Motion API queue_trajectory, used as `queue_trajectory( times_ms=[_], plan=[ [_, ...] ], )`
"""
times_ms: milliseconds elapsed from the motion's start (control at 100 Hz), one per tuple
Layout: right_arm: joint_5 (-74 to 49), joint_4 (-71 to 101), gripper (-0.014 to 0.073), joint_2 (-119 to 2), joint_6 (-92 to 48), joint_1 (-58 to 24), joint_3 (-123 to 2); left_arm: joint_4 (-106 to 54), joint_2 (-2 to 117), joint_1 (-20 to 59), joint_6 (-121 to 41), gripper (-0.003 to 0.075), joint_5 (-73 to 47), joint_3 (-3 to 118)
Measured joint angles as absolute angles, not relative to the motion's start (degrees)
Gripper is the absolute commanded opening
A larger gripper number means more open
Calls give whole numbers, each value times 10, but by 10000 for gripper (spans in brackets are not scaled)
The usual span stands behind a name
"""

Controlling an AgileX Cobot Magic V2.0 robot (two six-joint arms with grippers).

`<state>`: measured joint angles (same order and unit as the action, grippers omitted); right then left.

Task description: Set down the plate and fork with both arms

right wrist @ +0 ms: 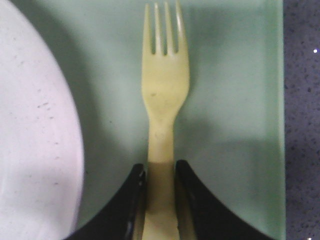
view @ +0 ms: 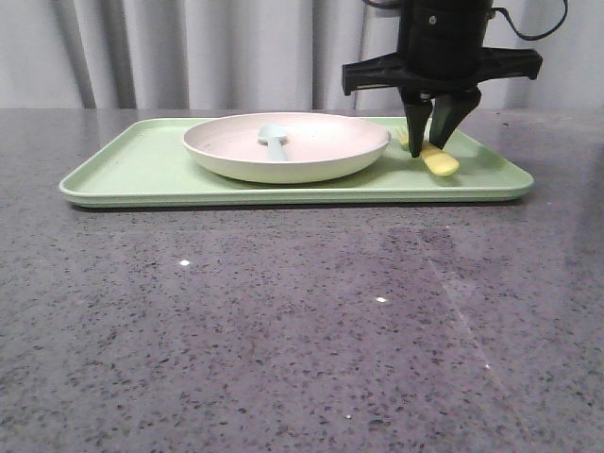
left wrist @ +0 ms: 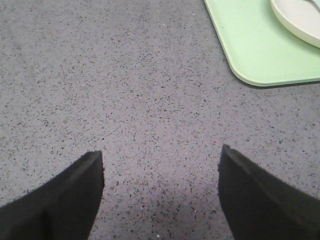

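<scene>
The left gripper (left wrist: 161,192) does not show in the front view; its own wrist view has the two dark fingers (left wrist: 60,200) spread wide apart over the bare speckled grey table (left wrist: 125,90), holding nothing and touching nothing, with a corner of the light-green tray (left wrist: 255,45) and an edge of the plate beyond them. In the front view the tray (view: 142,170) lies flat on the table (view: 283,330), and the cream-pink plate (view: 321,156) sits on it left of centre with a pale blue spoon (view: 275,142) resting inside. Just right of the plate, apart from its rim, the yellow fork (view: 432,157) lies flat on the tray. The right gripper (view: 436,134) points straight down over it, fingertips at the tray. In the right wrist view its fingers (right wrist: 197,200) are narrowed to the width of the fork (right wrist: 162,115) handle, one on each side and pressed against it, tines pointing away from the gripper.
</scene>
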<state>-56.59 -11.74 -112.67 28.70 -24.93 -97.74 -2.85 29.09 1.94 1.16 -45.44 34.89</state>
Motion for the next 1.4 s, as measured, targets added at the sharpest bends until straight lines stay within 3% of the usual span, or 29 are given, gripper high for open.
queue_trajectory(
  times_ms=[480, 740, 1400],
  plan=[
    [-565, -117, 85, -1127, 287, -249, -977, -29, 291, 19, 12, 472, -454, 349],
    [-565, -117, 264, -1127, 287, -249, -977, -29, 291, 19, 12, 472, -454, 349],
    [-565, -131, 264, -1089, 287, -249, -977, -29, 291, 18, 12, 472, -454, 349]
  ],
)
